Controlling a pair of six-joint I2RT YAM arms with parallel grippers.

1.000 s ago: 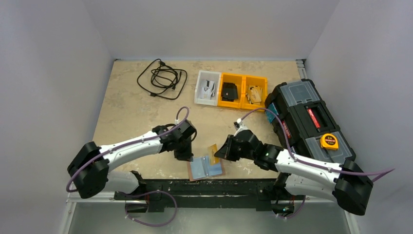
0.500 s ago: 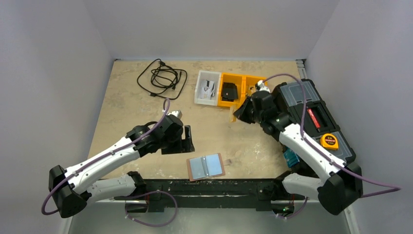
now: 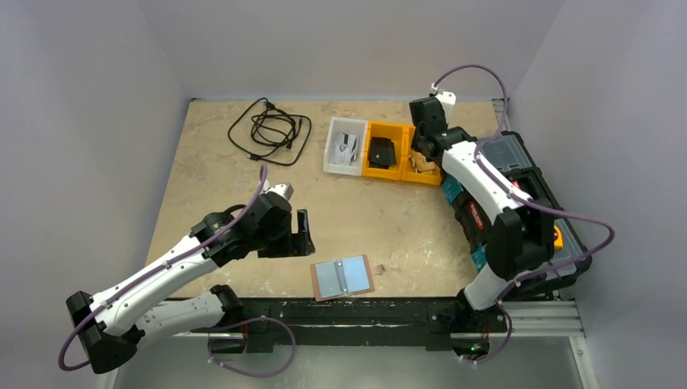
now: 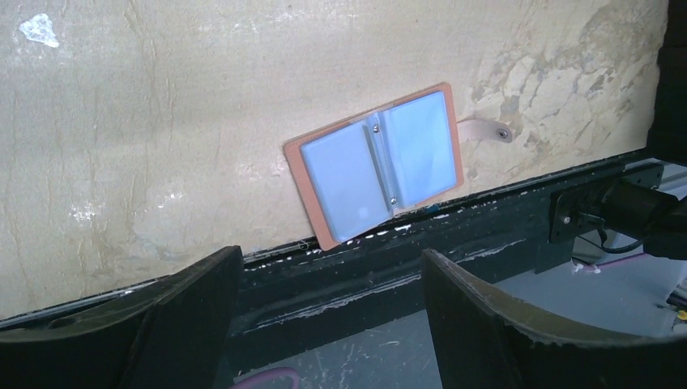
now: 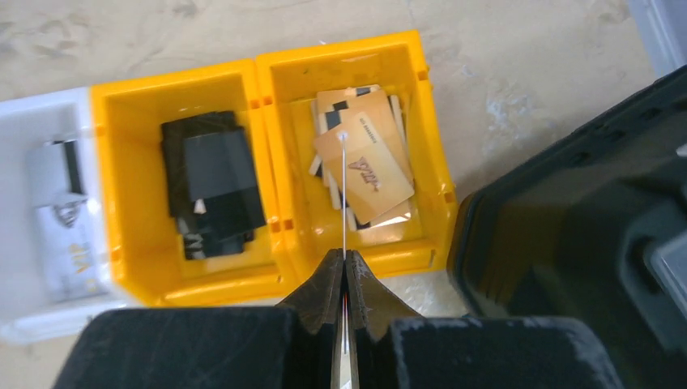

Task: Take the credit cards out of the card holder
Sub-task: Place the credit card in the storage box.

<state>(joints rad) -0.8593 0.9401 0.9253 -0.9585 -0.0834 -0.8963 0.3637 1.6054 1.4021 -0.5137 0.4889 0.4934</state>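
**Left arm sits nearer the open card holder**

The card holder point(image 4: 313, 203) lies open and flat on the table point(image 4: 162, 121), with the black rail point(image 4: 486, 227) running just beside its near side. My left gripper point(image 4: 330, 253) hangs a little beyond the holder and to its left, fingers spread wide with nothing between them. Through that wrist camera the holder sits ahead, framed between the two fingers. Its long axis runs roughly along the rail, slightly skewed, and the spine crosses it at the middle.

Two pale blue faces show inside, and I take them for the holder's own empty sleeves. The cover is reddish-brown.

My right gripper point(image 5: 344, 258) is well beyond the holder and to its right. It is pinched tight on a thin card point(image 5: 344, 194) seen edge-on above a yellow tray point(image 5: 405, 258). I judge the next move is the right gripper letting its card go into the tray.
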